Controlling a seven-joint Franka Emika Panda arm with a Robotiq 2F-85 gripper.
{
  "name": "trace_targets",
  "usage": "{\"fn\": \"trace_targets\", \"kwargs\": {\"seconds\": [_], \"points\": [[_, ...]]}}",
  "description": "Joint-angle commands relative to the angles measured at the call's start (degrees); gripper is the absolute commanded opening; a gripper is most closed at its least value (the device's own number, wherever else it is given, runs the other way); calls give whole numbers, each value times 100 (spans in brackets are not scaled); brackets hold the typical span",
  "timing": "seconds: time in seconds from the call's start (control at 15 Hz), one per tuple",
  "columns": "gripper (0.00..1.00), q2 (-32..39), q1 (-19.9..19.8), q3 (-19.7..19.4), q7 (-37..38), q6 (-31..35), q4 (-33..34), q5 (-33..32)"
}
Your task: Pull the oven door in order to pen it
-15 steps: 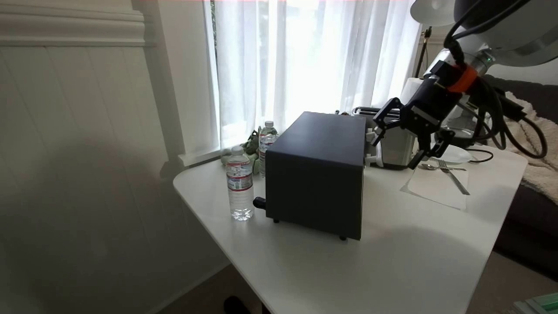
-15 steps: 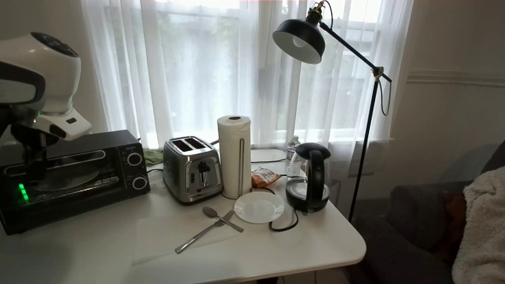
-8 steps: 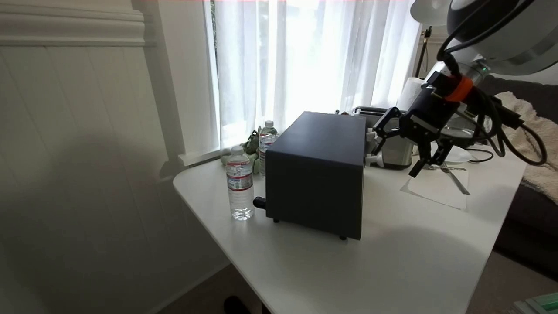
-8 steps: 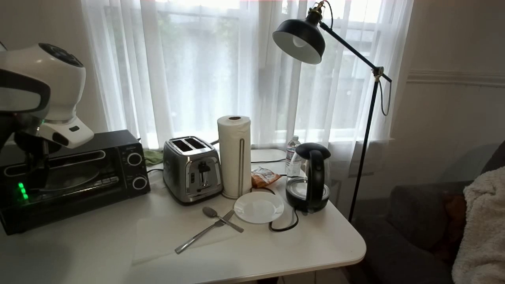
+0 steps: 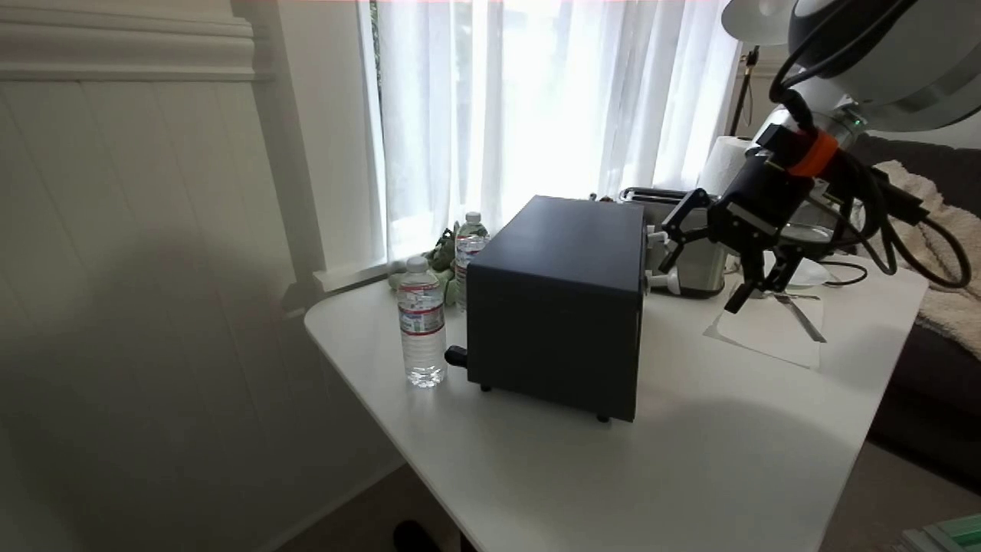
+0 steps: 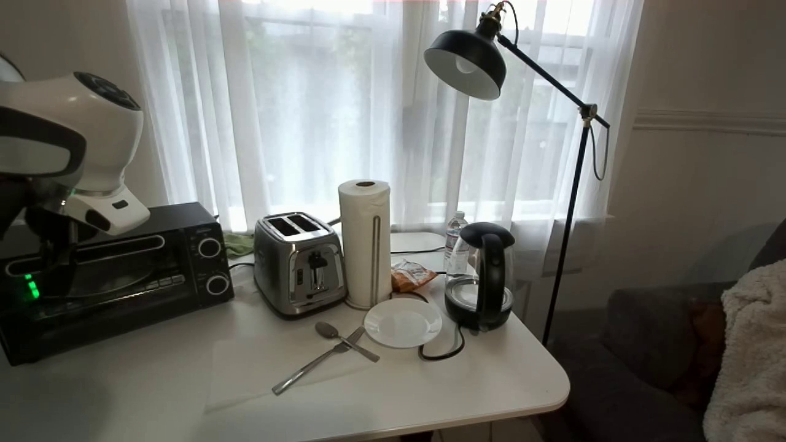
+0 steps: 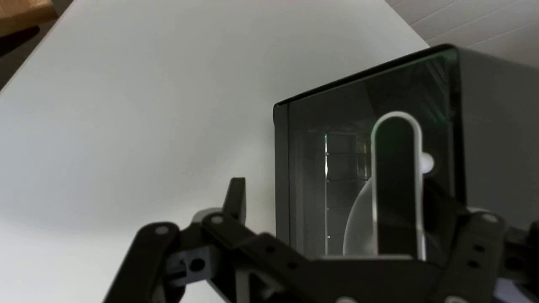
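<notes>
The oven [image 5: 552, 307] is a matte black box on the white table. It also shows in an exterior view [image 6: 166, 218] and in the wrist view [image 7: 497, 118]. Its door [image 6: 147, 273] has a dark glass window, also in the wrist view [image 7: 309, 202]. Its top edge looks tipped out very slightly. The pale-edged handle [image 7: 396, 168] runs along the door's upper part. My gripper [image 5: 700, 288] is open in front of the door. In the wrist view [image 7: 337, 185], its upper finger meets the handle's upper edge, tip apparently behind it. The lower finger stands off the door, touching nothing.
A silver toaster [image 6: 295, 270] and a paper towel roll [image 6: 362, 245] stand beside the oven. A glass kettle [image 6: 451, 279], a white plate [image 6: 403, 323] and crossed cutlery [image 6: 313, 363] are further along. Water bottles [image 5: 421, 330] stand behind the oven. The table edge [image 6: 491, 420] is in front.
The arm has come lower, first toward the oven, then slightly back. The handle and the door's top edge have shifted a little outward with the gripper. The gripper has stayed open.
</notes>
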Motion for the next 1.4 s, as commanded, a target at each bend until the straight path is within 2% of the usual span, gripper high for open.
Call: {"fn": "trace_targets", "kwargs": {"seconds": [0.0,0.2,0.47,0.53,0.6,1.0,1.33], "points": [[100,-397,-105,-135,-554,-343,-326,502],[100,-566,-207,-313,-1318,-624,-551,946],[100,-633,-465,-587,-2142,-1151,-877,1099],[100,-595,-539,-638,-2237,-1212,-946,1079],[100,-238,-640,-681,-2286,-1229,-685,962],[100,105,-1013,-936,-2832,-1386,-733,890],[100,455,-1211,-1072,-2982,-1359,-732,832]]}}
